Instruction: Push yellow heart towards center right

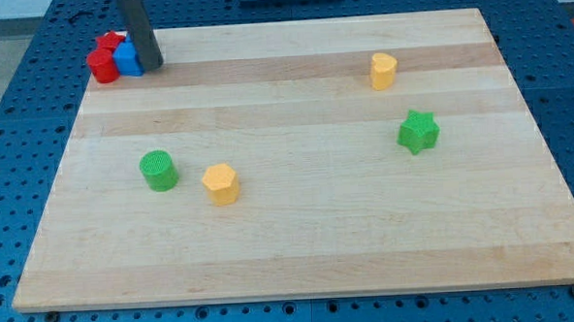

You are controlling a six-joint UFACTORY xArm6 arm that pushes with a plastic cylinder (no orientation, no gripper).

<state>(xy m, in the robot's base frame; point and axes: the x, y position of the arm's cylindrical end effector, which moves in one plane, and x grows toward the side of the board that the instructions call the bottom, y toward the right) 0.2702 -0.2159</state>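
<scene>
The yellow heart (383,70) stands in the upper right part of the wooden board (300,248). My tip (151,65) is at the board's top left corner, touching the right side of a blue block (126,58). The tip is far to the left of the yellow heart. The rod rises from the tip out of the view's top.
Two red blocks (102,63) sit against the blue block at the top left corner. A green cylinder (158,171) and a yellow hexagon block (221,183) stand at centre left. A green star (419,131) sits below the yellow heart at the right.
</scene>
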